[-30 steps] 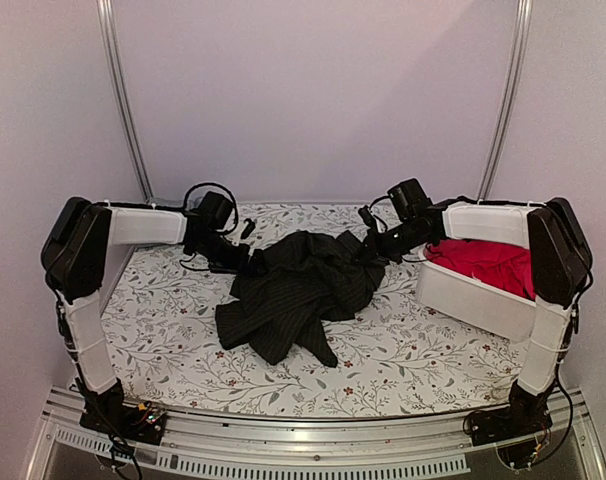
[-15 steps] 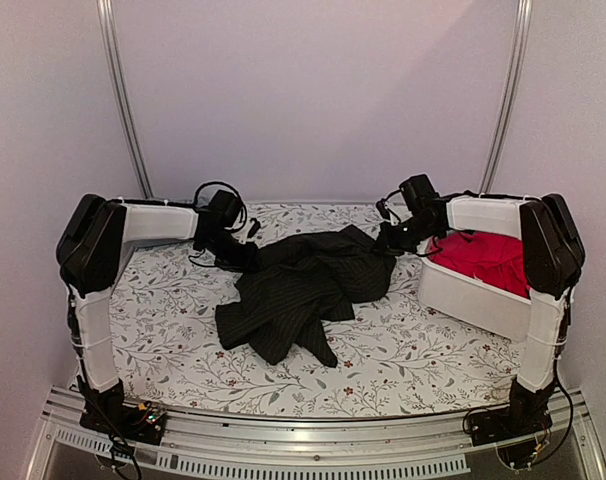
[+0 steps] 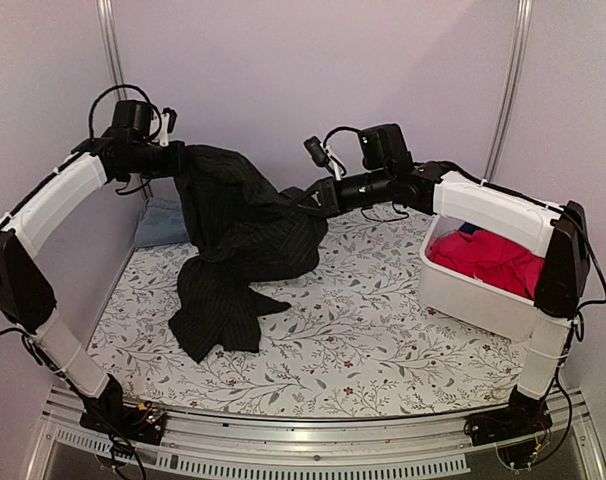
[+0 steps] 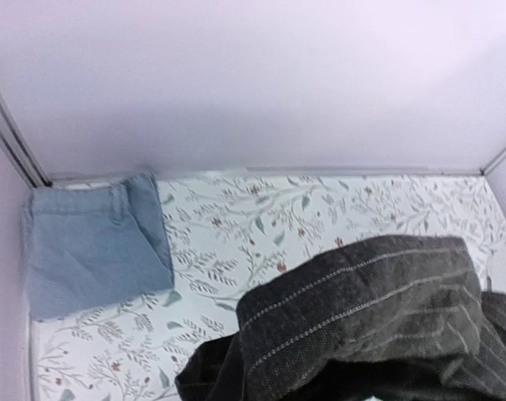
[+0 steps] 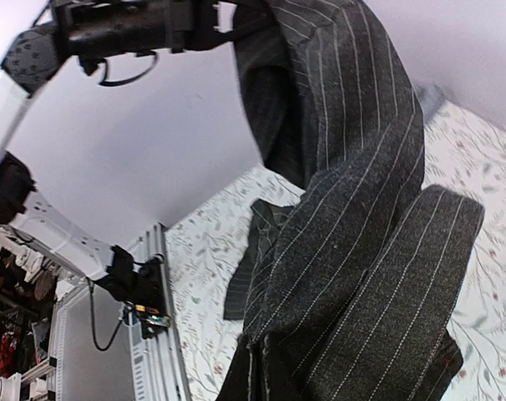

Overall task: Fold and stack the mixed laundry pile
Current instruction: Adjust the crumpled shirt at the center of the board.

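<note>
I see the left gripper (image 3: 173,158) clamped shut on the black pinstriped shirt (image 3: 233,240), holding one end high above the back-left corner. The right gripper (image 3: 318,197) is pinched shut on the same garment lower down, near the middle of the table, so the fabric sags between the two claws. The rest hangs down, and its lower end trails on the floral-patterned table cover (image 3: 363,330) at the left front. In both wrist views striped cloth fills the near field and I cannot make out the fingers themselves.

A folded light blue denim piece (image 4: 90,242) lies flat in the back-left corner, against the wall, apart from the shirt. On the right stands the white plastic bin (image 3: 473,295). A bright red-pink cloth (image 3: 488,262) fills it, with a bit of royal blue cloth (image 3: 470,228) at its far edge.
</note>
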{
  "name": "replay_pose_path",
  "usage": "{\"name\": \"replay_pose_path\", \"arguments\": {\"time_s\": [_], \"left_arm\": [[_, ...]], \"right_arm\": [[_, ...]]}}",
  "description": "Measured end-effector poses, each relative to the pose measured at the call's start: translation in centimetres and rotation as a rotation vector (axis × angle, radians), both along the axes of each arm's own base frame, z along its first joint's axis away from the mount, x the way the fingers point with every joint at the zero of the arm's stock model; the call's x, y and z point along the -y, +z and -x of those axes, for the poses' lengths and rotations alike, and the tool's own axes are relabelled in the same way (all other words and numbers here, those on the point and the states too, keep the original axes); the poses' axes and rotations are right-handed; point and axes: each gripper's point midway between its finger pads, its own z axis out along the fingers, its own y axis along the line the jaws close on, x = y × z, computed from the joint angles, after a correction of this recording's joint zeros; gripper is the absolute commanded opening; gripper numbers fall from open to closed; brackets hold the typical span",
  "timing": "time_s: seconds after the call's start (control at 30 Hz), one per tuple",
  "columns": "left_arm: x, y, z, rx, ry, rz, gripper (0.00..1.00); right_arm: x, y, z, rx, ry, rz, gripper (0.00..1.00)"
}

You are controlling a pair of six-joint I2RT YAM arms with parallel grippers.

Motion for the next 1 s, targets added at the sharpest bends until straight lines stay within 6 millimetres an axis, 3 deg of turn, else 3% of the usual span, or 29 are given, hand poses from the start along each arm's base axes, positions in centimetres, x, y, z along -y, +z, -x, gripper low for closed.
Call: {"name": "replay_pose_path", "arguments": {"time_s": [0.1, 0.17, 0.23, 0.33, 0.4, 0.47, 0.5, 0.57, 0.63, 0.67, 0.7, 0.8, 0.87, 0.9, 1.0], "left_arm": [[-2.5, 6.8, 0.8, 0.151, 0.065, 0.003, 0.00], [-2.9, 11.1, 1.8, 0.249, 0.069, 0.012, 0.00], [-2.9, 15.0, 2.9, 0.340, 0.060, 0.019, 0.00], [-2.4, 18.3, 3.7, 0.429, 0.016, 0.013, 0.00], [-1.1, 17.8, 3.4, 0.431, -0.053, -0.018, 0.03], [1.3, 15.7, 2.8, 0.396, -0.134, -0.070, 0.05], [3.3, 13.5, 2.3, 0.359, -0.191, -0.107, 0.03], [7.9, 7.7, 1.7, 0.262, -0.314, -0.187, 0.00], [12.8, -0.3, 2.8, 0.122, -0.463, -0.278, 0.00], [15.0, -5.0, 4.3, 0.037, -0.548, -0.327, 0.08], [16.5, -9.0, 6.1, -0.041, -0.622, -0.368, 0.16], [18.0, -18.0, 12.9, -0.247, -0.797, -0.461, 0.33], [17.7, -20.0, 15.8, -0.312, -0.859, -0.487, 0.58], [17.3, -20.2, 16.5, -0.315, -0.860, -0.481, 0.66], [14.8, -18.1, 16.3, -0.280, -0.792, -0.429, 0.77]], "right_arm": [[-2.3, 8.0, 3.1, 0.140, 0.103, -0.153, 0.00], [-2.6, 10.6, 4.5, 0.192, 0.129, -0.201, 0.00], [-1.5, 12.6, 5.4, 0.228, 0.124, -0.232, 0.00], [1.4, 11.3, 5.4, 0.214, 0.059, -0.192, 0.00], [3.0, 8.0, 4.8, 0.173, 0.009, -0.112, 0.00], [3.9, 3.7, 4.5, 0.112, -0.021, -0.017, 0.04], [4.5, 0.8, 4.6, 0.069, -0.034, 0.047, 0.17], [6.0, -4.6, 5.6, -0.027, -0.046, 0.172, 0.45], [7.4, -8.3, 6.7, -0.099, -0.049, 0.270, 0.71], [8.0, -9.3, 7.1, -0.123, -0.050, 0.308, 0.85], [8.5, -9.8, 7.4, -0.130, -0.052, 0.335, 0.94], [9.2, -9.4, 7.3, -0.091, -0.067, 0.359, 0.96], [9.4, -8.3, 7.0, -0.054, -0.078, 0.355, 0.95], [9.3, -7.5, 6.5, -0.028, -0.083, 0.348, 0.94], [8.6, -5.7, 4.8, 0.037, -0.090, 0.329, 0.90]]}}
